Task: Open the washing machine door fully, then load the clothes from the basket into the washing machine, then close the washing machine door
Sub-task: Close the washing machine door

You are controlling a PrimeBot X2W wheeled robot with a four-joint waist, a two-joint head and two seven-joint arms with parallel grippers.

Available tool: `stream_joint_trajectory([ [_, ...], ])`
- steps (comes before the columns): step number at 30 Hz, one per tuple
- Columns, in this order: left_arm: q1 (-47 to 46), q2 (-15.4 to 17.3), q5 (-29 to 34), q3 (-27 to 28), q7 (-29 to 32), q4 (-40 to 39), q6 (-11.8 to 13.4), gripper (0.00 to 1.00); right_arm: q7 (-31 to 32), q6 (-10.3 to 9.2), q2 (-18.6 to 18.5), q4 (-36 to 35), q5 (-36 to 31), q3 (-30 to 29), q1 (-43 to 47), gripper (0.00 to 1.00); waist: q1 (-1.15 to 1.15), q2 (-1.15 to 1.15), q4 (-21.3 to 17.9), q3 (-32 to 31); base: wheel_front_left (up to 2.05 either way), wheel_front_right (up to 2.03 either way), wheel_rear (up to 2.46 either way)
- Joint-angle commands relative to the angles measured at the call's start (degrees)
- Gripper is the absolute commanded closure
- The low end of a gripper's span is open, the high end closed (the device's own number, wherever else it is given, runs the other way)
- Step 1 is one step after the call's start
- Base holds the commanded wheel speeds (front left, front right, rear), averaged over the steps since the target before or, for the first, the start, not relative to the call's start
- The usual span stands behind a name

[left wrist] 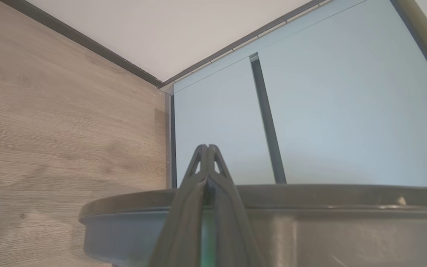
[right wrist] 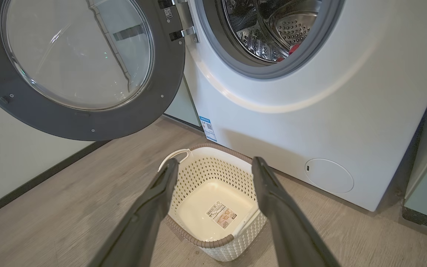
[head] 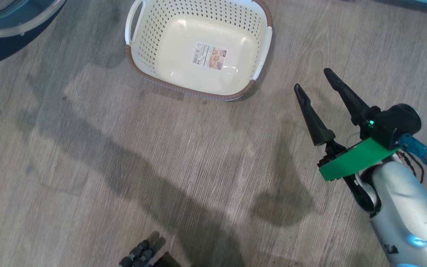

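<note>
Basket empty on the floor; red clothes in the washing machine. Washing machine door stands wide on the robot's left. Left pincer, fingers pressed together, lies against a dark curved rim, probably the door's, so nearer; right pincer spread wide, empty

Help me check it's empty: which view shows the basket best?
The head view looks down into the basket, floor bare except a label. The right wrist view shows it too, partly behind the open right hand.
</note>
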Motion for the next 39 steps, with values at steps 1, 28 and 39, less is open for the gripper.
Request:
stream_joint_trajectory([
  [1,-0.4,3.2,-0.6,-0.2,1.5,-1.5,-0.7,1.00,-0.5,0.00,0.8,-1.4,-0.2,1.4,-0.5,0.00,0.00,0.00,0.0,-0.2,0.00,0.00,0.00],
  [28,8.9,-5.4,-12.1,-5.7,27.5,-16.2,-2.0,1.00,-0.5,0.00,4.8,0.6,1.1,1.6,0.9,0.00,0.00,0.00,-1.8,-9.1,0.00,0.00,0.00],
  [39,16.3,-11.1,-17.7,-10.2,37.0,-24.4,-2.0,1.00,-0.5,0.00,6.4,1.2,1.6,1.1,2.6,0.00,0.00,0.00,-2.7,-12.9,0.00,0.00,0.00],
])
